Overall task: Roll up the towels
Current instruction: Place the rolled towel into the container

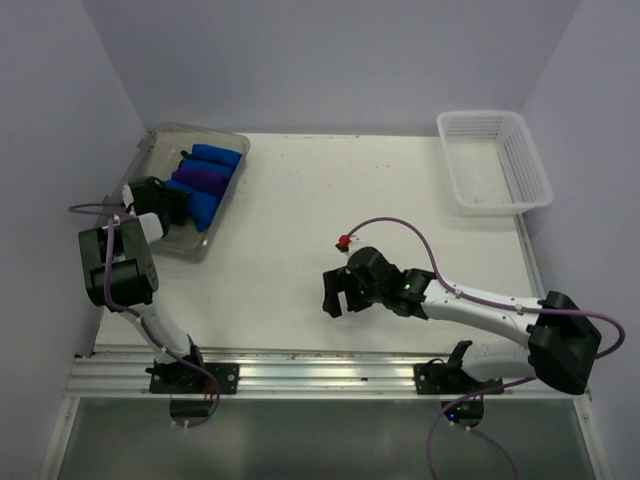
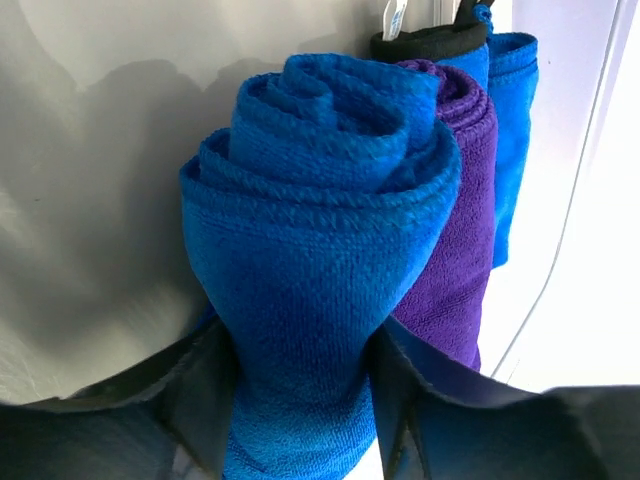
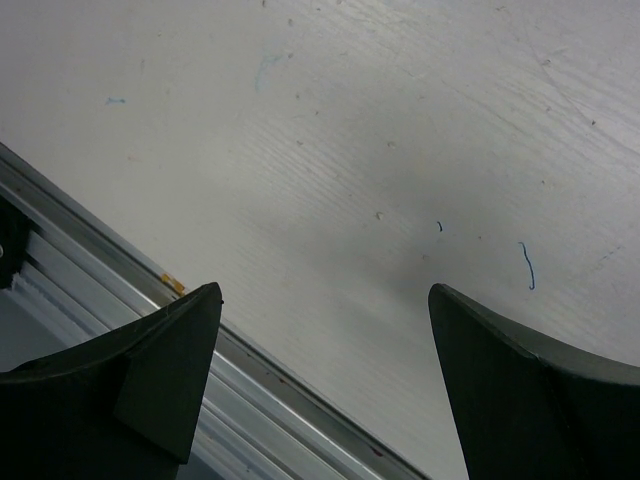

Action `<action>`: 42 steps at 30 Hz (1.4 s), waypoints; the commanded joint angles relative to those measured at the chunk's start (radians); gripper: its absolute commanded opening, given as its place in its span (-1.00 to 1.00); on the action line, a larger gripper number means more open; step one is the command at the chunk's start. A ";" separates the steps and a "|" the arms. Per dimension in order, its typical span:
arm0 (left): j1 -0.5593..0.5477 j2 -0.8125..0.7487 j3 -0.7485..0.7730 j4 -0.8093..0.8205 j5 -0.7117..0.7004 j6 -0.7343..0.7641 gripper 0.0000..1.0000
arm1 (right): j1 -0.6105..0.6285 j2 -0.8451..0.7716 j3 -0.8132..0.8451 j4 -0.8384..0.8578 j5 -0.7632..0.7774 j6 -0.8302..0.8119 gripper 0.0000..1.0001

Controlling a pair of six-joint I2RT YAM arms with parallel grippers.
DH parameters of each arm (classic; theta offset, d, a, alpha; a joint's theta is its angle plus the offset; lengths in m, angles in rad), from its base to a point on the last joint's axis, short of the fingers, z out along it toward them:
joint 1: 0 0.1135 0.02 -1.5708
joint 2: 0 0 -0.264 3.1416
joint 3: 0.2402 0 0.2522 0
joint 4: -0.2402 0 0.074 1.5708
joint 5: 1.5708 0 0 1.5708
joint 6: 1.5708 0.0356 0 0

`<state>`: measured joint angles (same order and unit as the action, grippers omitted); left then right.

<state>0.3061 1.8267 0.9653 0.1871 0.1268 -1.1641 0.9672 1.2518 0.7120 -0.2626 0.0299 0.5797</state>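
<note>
Gripped towel: royal blue towel roll point(image 2: 320, 230), the nearest of the row, lying in the clear tray point(image 1: 160, 137) at the far left of the surface point(image 1: 330, 190).
Purple towel: dark purple roll point(image 2: 462, 230) touching the gripped roll on its far side.
Far blue towel: a second blue roll point(image 2: 513, 130) beyond the purple one, partly hidden by it in the left wrist view.
Row as seen from above: four rolls side by side, touching.
Left gripper point(image 2: 305, 385): reaches into the near end of the tray. Jaws stand one on each side of the gripped roll, pressing it; the roll is narrower between them than above them.
Right gripper point(image 3: 325, 300): over bare surface right of centre, well apart from the tray. Jaws spread wide, nothing between them.
Basket: white mesh basket point(image 1: 482, 207) at the far right corner.
Rail: aluminium rail point(image 1: 300, 365) along the near edge, carrying both arm bases.
</note>
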 commanded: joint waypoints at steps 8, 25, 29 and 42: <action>-0.002 0.042 0.118 -0.100 0.062 0.078 0.34 | -0.002 0.060 0.073 0.049 -0.027 -0.004 0.77; -0.022 -0.020 0.202 -0.339 0.040 0.234 0.99 | -0.002 0.063 0.103 0.054 -0.025 -0.009 0.77; -0.021 -0.072 0.162 -0.354 0.027 0.250 0.99 | -0.002 0.058 0.101 0.052 -0.027 -0.006 0.77; -0.021 -0.259 0.154 -0.469 -0.073 0.351 0.99 | -0.002 -0.020 0.092 0.014 0.014 0.002 0.78</action>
<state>0.2871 1.6451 1.1145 -0.2272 0.1066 -0.8738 0.9672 1.2747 0.7704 -0.2443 0.0116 0.5819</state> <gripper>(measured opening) 0.994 0.885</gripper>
